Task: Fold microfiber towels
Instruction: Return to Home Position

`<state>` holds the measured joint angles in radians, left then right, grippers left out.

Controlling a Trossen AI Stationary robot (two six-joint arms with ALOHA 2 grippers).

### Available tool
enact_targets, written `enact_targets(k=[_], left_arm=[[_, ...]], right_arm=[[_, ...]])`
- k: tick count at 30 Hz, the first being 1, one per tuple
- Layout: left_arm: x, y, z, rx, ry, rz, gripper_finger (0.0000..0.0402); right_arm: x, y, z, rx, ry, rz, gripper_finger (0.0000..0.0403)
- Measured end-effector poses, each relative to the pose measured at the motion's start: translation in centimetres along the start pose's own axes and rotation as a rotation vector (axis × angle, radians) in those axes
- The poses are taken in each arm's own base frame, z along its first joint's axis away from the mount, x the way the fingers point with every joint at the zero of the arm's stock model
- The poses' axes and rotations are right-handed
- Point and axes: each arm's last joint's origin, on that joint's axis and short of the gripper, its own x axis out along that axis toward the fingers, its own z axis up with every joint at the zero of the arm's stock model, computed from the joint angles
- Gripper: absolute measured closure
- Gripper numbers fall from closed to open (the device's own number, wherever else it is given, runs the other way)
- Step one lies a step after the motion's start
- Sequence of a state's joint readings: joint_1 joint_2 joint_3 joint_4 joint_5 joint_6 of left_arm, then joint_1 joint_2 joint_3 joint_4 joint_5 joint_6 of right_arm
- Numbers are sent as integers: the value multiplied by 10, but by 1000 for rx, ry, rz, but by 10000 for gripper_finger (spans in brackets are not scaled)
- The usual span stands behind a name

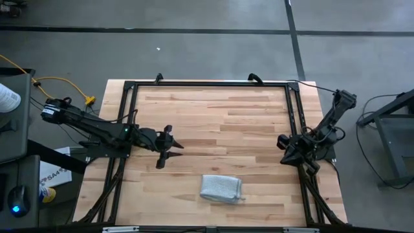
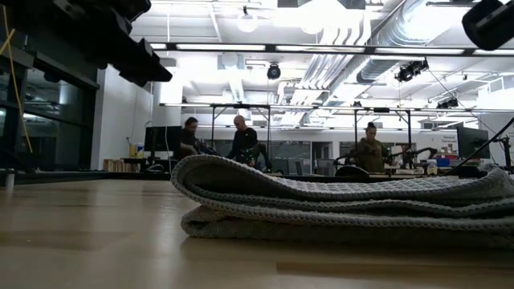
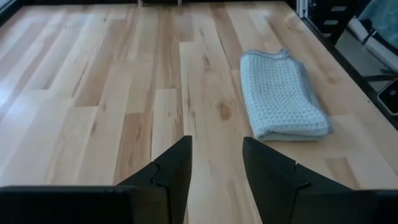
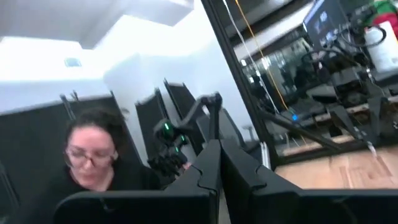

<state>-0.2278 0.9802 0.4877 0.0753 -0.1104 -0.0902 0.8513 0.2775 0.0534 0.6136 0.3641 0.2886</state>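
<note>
Just ahead of your left pincer (image 3: 214, 163) and off to one side, the folded light grey-blue waffle-weave microfiber towel (image 3: 283, 93) lies flat on the pale wooden plank tabletop (image 3: 93, 93), clear of the fingers, which stand spread apart with nothing between them. Your right pincer (image 4: 214, 167) sits well away at the table's right edge, fingers pressed together, empty

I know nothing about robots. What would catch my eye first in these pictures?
A small grey-blue towel, neatly folded, lies alone on the wooden table, near the edge at the bottom of the high view. The left claw hangs open over bare wood at the table's left-middle, clear of the towel. The right claw is shut, its arm folded at the table's right edge.
</note>
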Motion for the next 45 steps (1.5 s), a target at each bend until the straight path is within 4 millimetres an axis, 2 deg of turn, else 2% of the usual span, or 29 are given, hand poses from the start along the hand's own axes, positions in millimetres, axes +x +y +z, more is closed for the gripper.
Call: enact_targets(k=[2, 11, 29, 36, 41, 45], left_arm=[[0, 0, 1, 0, -10, -2, 259], [0, -1, 1, 6, -11, -13, 259], [0, -1, 1, 6, -12, -30, 259], [-1, -4, 5, 14, -40, -114, 259], [-1, -5, 5, 7, -42, -152, 259], [-2, -7, 6, 11, -47, -216, 259]], right_arm=[[-4, -3, -6, 6, -29, 14, 400], [-4, -3, -12, -36, 41, 61, 400], [-13, -16, -49, -155, 433, -15, 401], [-20, -22, -59, -157, 557, -61, 401], [-21, -20, -60, -172, 591, 31, 401], [-24, -17, -62, -169, 659, 173, 401]])
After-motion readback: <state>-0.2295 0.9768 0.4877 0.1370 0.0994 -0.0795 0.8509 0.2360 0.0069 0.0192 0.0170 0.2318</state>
